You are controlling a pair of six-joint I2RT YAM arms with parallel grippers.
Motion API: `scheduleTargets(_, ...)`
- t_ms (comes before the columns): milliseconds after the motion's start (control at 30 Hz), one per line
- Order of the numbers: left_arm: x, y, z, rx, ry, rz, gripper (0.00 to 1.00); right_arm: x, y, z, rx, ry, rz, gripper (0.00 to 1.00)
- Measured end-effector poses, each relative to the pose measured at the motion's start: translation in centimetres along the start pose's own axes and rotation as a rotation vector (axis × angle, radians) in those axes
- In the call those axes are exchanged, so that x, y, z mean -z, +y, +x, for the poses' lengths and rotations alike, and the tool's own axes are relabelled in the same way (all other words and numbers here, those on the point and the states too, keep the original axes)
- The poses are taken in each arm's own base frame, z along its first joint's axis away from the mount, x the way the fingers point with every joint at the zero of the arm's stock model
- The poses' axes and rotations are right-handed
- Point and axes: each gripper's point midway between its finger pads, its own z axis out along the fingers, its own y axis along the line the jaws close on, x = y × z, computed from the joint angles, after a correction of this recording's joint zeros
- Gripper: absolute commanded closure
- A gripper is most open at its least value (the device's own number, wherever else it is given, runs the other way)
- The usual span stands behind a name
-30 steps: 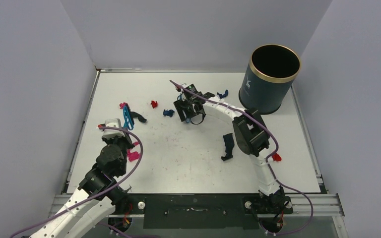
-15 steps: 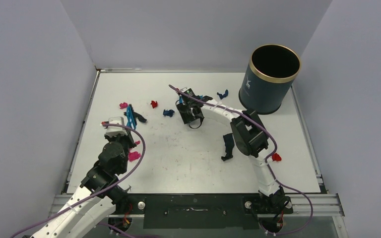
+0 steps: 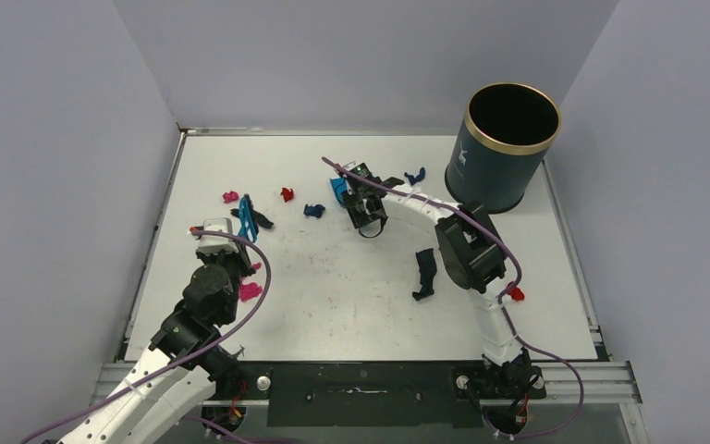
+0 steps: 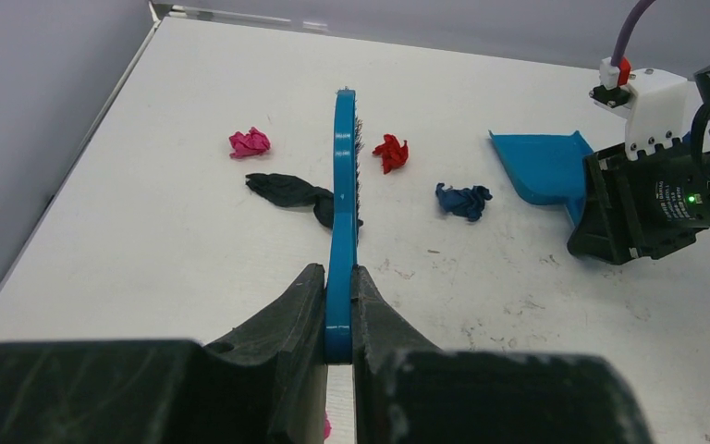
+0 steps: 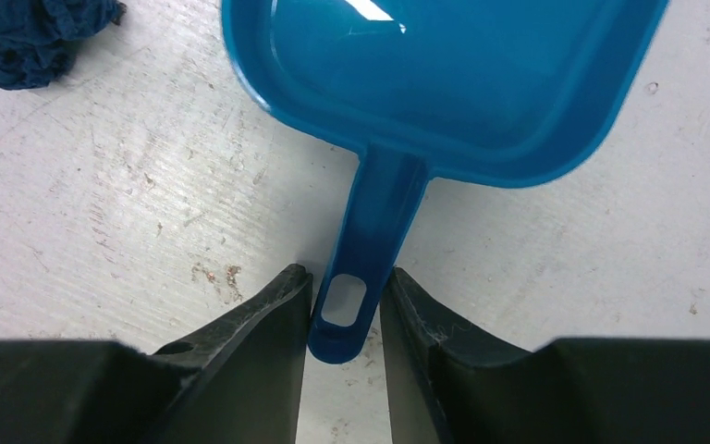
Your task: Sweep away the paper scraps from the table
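My left gripper (image 4: 339, 277) is shut on the handle of the small blue hand brush (image 4: 343, 166), which stands on edge with its bristles over a black scrap (image 4: 287, 191). Near it lie a pink scrap (image 4: 250, 142), a red scrap (image 4: 390, 152) and a dark blue scrap (image 4: 463, 200). My right gripper (image 5: 344, 287) is shut on the handle of the blue dustpan (image 5: 453, 83), which lies flat on the table (image 3: 333, 305) beside the dark blue scrap (image 5: 37, 37). In the top view the brush (image 3: 246, 217) is left and the dustpan (image 3: 338, 188) is centre-back.
A dark bin with a gold rim (image 3: 504, 143) stands at the back right. More scraps lie about: magenta (image 3: 250, 290) by my left arm, a long dark blue one (image 3: 423, 271) by my right arm, dark blue (image 3: 414, 176) and black (image 3: 388, 178) near the bin.
My right gripper has closed in on the dustpan's handle. My left gripper has barely moved the brush, still by the black scrap.
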Motion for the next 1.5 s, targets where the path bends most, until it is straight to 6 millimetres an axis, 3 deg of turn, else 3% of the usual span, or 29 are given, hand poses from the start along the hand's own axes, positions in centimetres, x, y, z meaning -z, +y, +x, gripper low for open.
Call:
scheduleTargets(100, 0.0, -0.2, 0.0, 0.000, 0.002, 0.011, 1.00, 0.2, -0.2, 0.1, 0.019, 0.000, 0.007, 0.79)
scheduleTargets(333, 0.0, -0.7, 0.1, 0.005, 0.008, 0.037, 1.00, 2.9, -3.0, 0.6, 0.051, 0.001, 0.052, 0.84)
scheduleTargets(467, 0.1, -0.9, 0.1, 0.010, 0.009, 0.048, 1.00, 7.7, -6.7, -0.5, 0.041, -0.063, 0.074, 0.88)
scheduleTargets(600, 0.3, -1.5, 0.0, 0.018, 0.005, 0.087, 1.00, 13.9, -9.1, -1.9, 0.083, -0.165, 0.034, 0.94)
scheduleTargets(700, 0.4, -2.6, -0.2, 0.028, 0.003, 0.148, 1.00, 17.9, -8.8, -1.6, 0.168, -0.209, -0.023, 0.95)
scheduleTargets(800, 0.5, -4.0, -0.2, 0.032, 0.010, 0.218, 1.00, 20.5, -7.8, 0.7, 0.242, -0.200, -0.080, 0.95)
scheduleTargets(900, 0.6, -6.2, 0.7, 0.033, 0.052, 0.324, 1.00, 22.3, -7.5, 4.4, 0.265, -0.156, -0.108, 0.95)
scheduleTargets(1000, 1.0, -9.1, 2.1, 0.060, 0.137, 0.447, 1.00, 24.6, -8.7, 6.7, 0.240, -0.137, -0.095, 0.95)
scheduleTargets(1233, 2.6, -14.9, 3.1, 0.205, 0.257, 0.639, 1.00, 31.3, -15.9, 7.1, 0.079, -0.294, 0.073, 0.95)
scheduleTargets(1400, 5.8, -22.0, 2.3, 0.215, 0.300, 0.794, 1.00, 36.7, -16.7, 5.7, 0.080, -0.426, 0.135, 0.95)
scheduleTargets(1500, 7.0, -26.4, 2.0, 0.209, 0.309, 0.844, 1.00, 38.9, -17.3, 5.0, 0.071, -0.478, 0.172, 0.95)
